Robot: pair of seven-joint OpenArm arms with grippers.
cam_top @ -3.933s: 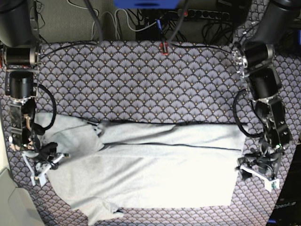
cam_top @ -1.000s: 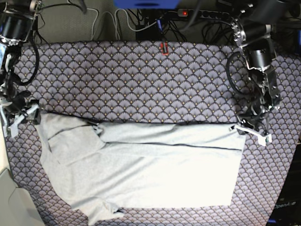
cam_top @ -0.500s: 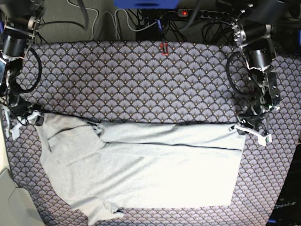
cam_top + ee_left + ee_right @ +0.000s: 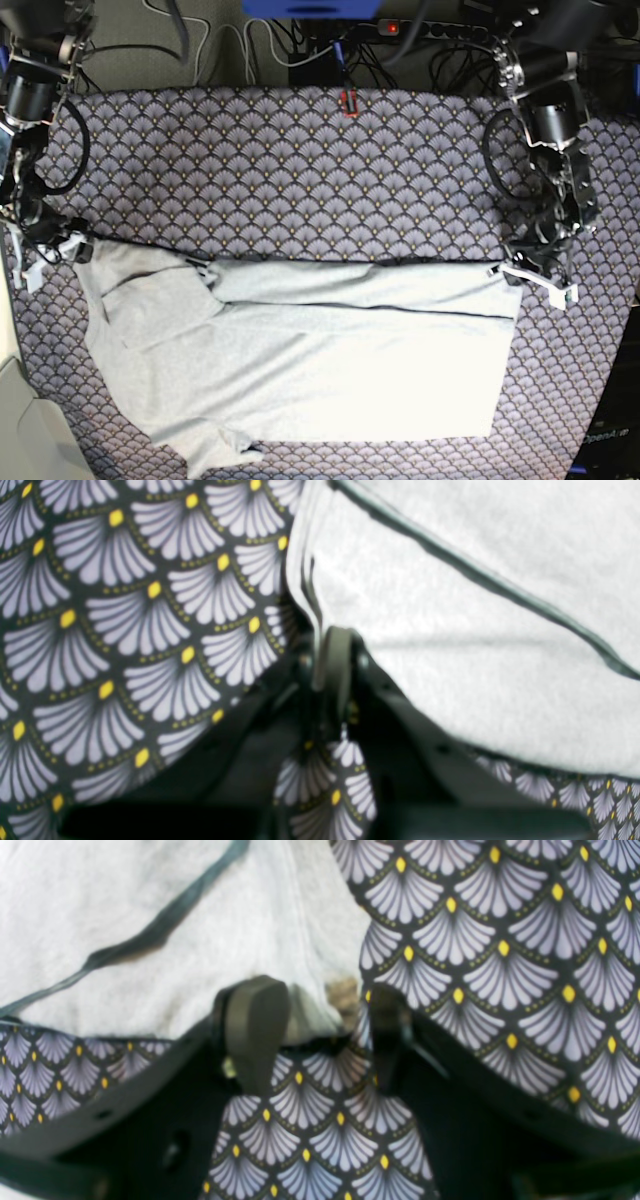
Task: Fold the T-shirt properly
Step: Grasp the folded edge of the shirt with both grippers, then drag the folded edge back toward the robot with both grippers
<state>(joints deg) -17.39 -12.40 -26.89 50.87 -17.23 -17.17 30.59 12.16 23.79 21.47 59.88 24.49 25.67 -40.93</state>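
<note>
We see the large light heather-grey cotton T-shirt (image 4: 310,355) lying flat across the lower half of the purple-grey fan-scale patterned cloth (image 4: 300,170) that covers the table. Its body is folded into a long band with a dark crease line running along it, and one short sleeve (image 4: 205,450) sticks out at the bottom left of the base view. No lettering or brand mark can be read on the side of the shirt that faces up.

At the shirt's upper right corner in the base view, the left gripper (image 4: 332,662) has its dark fingers pressed together on the layered edge of the grey fabric, pinching it just above the patterned cloth. At the upper left corner, the right gripper (image 4: 312,1032) sits with its fingers spread, one dark pad (image 4: 255,1025) held above the shirt's corner and the other above the patterned cloth beside it.

Beyond the table's far edge, black cables and a power strip (image 4: 430,30) with a lit red switch are visible.
</note>
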